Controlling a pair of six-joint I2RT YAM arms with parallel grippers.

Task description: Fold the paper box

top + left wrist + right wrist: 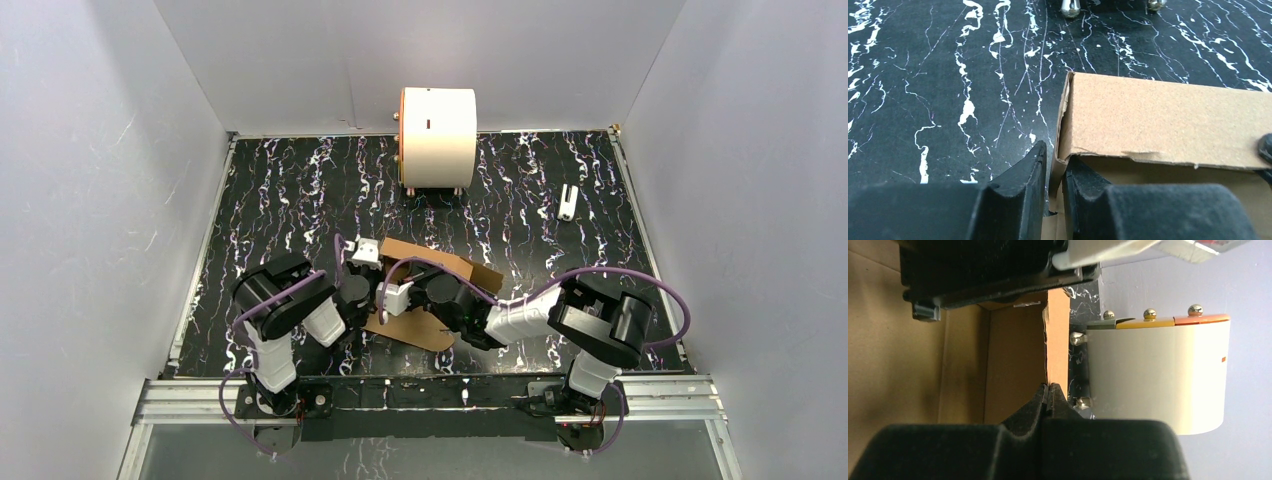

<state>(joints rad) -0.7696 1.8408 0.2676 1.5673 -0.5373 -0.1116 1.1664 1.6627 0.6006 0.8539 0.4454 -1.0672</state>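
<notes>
The paper box (440,290) is plain brown cardboard, partly raised, lying between my two arms near the front of the table. In the left wrist view its upright wall (1168,120) runs to the right, and my left gripper (1054,167) straddles the wall's torn left end, closed narrowly on it. In the top view that gripper (372,254) sits at the box's left corner. My right gripper (1048,389) is shut on the thin edge of a cardboard panel (1013,365). In the top view it (396,297) is at the box's back wall, left of the middle.
A large white cylinder with an orange rim (438,137) stands on ball feet at the back centre and fills the right of the right wrist view (1158,375). A small white object (568,202) lies at the back right. White walls enclose the black marbled table (280,200).
</notes>
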